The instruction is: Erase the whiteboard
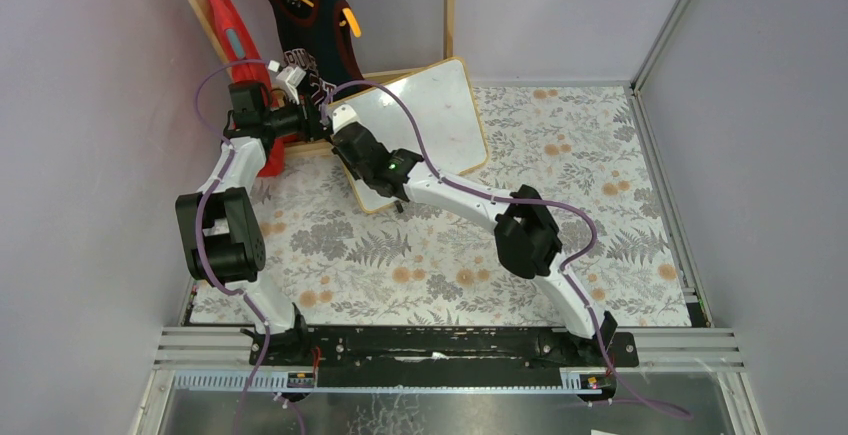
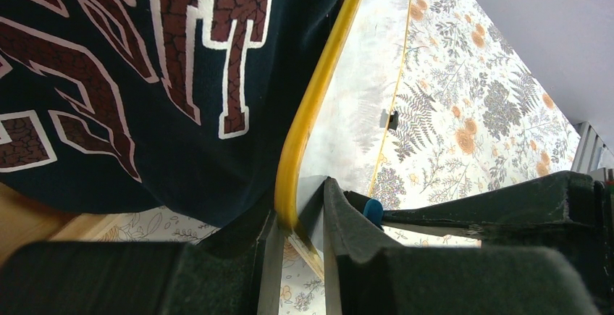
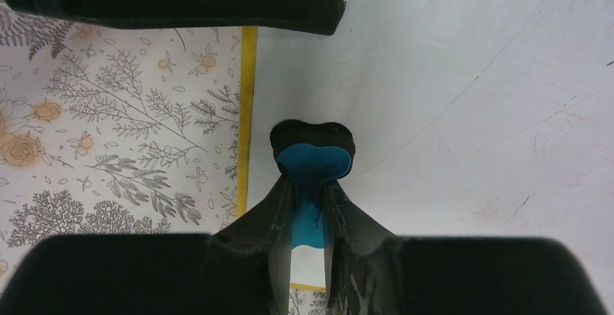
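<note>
From above, the white glossy whiteboard with a thin light-wood frame (image 1: 440, 115) stands tilted on the floral-patterned table (image 1: 600, 175). Its far edge is close to a dark navy garment with maroon lettering (image 1: 310, 25), and a red garment (image 1: 230, 30) hangs beyond the board's left corner. The left fingers (image 1: 318, 121) meet the whiteboard's upper-left edge. The right fingers (image 1: 342, 130) sit on its face just beside them.

In the left wrist view, the left fingers (image 2: 298, 217) are closed tight on the whiteboard's (image 2: 362, 98) yellowish frame, bracing it. The navy garment (image 2: 145, 76) hangs against the board's back.

In the right wrist view, the right fingers (image 3: 311, 206) are clamped on a small blue eraser (image 3: 313, 166), whose tip is pressed flat to the whiteboard (image 3: 470, 76) near its framed edge. No clear red writing shows here, only fine scratches and a faint pinkish smear toward the lower right of the board.

The wiping step appears to be in hand and well along. The next move likely calls for sweeping the eraser across the board toward that smear under steady pressure, while the left grip holds the frame so the board cannot tip or slide.
</note>
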`<state>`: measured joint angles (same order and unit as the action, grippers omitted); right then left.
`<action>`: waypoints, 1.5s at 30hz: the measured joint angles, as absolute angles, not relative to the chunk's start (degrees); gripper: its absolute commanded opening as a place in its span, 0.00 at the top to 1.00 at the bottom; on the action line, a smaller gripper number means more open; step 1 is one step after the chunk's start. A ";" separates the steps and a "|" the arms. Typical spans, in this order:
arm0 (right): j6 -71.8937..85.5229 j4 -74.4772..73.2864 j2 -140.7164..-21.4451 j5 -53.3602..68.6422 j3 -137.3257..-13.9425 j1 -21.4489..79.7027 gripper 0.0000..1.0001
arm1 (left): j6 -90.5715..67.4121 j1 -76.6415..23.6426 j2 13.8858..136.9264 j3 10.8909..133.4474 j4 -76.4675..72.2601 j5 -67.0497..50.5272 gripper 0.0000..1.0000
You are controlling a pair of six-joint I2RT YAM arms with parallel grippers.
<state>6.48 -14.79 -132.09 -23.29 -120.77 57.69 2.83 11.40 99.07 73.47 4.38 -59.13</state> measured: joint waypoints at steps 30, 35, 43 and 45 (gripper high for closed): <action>6.68 -14.74 -130.67 -22.81 -117.69 57.54 1.00 | 3.25 11.18 99.02 73.47 4.40 -59.16 1.00; 5.96 -14.85 -131.24 -22.37 -119.92 57.10 1.00 | 3.25 11.18 99.02 73.47 4.40 -59.24 1.00; 4.71 -14.11 -131.35 -20.86 -121.89 55.79 1.00 | 3.29 10.98 99.02 73.47 4.27 -59.20 1.00; 4.47 -14.13 -131.35 -20.60 -121.89 55.75 1.00 | 3.29 10.98 99.02 73.47 4.27 -59.13 1.00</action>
